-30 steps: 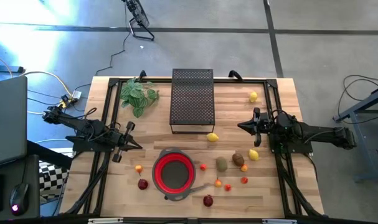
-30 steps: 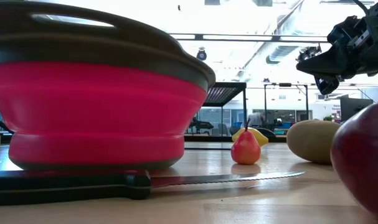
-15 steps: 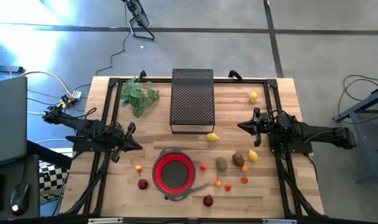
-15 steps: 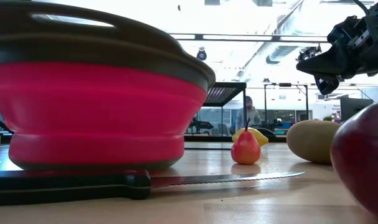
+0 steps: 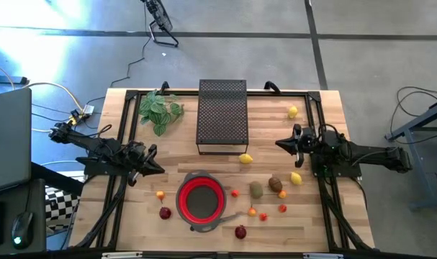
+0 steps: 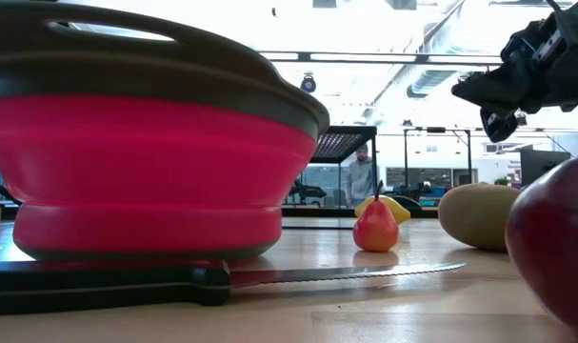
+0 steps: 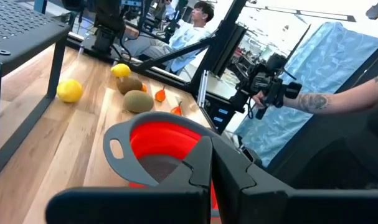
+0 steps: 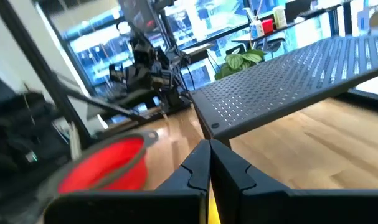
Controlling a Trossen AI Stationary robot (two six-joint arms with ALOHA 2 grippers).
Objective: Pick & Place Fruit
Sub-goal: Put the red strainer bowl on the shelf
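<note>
Fruit lay loose on the wooden counter (image 5: 225,162), none held: both grippers had their fingers pressed together on nothing. The right gripper (image 5: 280,144) hung beside a yellow lemon (image 5: 246,159); the left gripper (image 5: 158,170) waited at the far side. The red collapsible bowl (image 5: 200,200) sat between them, likely the drop point, with open counter around it. A black perforated metal stand (image 5: 222,115) crowded the back.
</note>
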